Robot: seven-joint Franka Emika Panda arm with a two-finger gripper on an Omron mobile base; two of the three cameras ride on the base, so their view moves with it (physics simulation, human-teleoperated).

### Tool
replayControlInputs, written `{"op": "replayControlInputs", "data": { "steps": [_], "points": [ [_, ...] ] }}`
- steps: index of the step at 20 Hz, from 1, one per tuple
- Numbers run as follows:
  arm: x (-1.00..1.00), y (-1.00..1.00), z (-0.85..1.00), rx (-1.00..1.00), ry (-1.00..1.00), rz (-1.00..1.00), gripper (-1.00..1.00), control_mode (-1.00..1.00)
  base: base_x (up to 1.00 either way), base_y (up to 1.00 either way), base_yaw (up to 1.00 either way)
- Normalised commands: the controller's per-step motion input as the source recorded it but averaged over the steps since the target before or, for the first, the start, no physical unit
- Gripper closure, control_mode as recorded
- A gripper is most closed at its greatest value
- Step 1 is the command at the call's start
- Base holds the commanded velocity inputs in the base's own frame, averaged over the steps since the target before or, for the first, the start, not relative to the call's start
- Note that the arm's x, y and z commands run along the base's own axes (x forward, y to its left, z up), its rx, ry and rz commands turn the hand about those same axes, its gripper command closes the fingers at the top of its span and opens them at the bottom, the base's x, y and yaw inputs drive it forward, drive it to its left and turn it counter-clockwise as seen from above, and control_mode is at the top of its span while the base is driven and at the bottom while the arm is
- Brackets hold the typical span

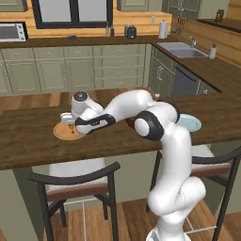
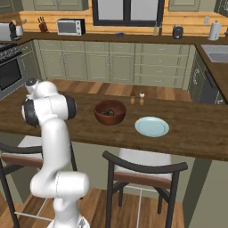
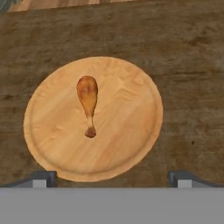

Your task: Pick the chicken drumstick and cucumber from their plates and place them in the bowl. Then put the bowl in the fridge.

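The chicken drumstick (image 3: 88,103) lies on a round light-tan wooden plate (image 3: 127,127), thick end away from my fingertips, bone end toward them. My gripper (image 3: 111,179) hangs open straight above this plate, its two fingertips (image 3: 41,179) spread wide at the plate's near rim, with nothing between them. In the left base view the gripper (image 1: 70,123) is over the wooden plate (image 1: 60,132) on the counter's left part. The reddish-brown bowl (image 2: 110,111) stands mid-counter with the dark-green cucumber (image 2: 107,112) inside. A light-blue plate (image 2: 152,126) lies bare to its right. The fridge is out of view.
Two small shakers (image 2: 137,99) stand behind the bowl near the counter's far edge. Bar stools (image 2: 147,167) stand under the counter's near edge. A sink (image 1: 181,49) is set in the far right counter, and a microwave (image 2: 70,26) sits on the back counter.
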Motion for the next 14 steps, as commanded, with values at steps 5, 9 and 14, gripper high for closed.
{"op": "replayControlInputs", "data": {
  "steps": [5,9,14],
  "points": [
    [0.55,0.03,-0.07,0.00,0.07,0.00,-1.00,-1.00,0.00,0.00,0.00],
    [0.55,0.40,0.00,0.00,0.12,0.00,-1.00,-1.00,0.00,0.00,0.00],
    [0.42,0.30,-0.14,0.00,0.11,0.00,-1.00,-1.00,0.00,0.00,0.00]
  ]
}}
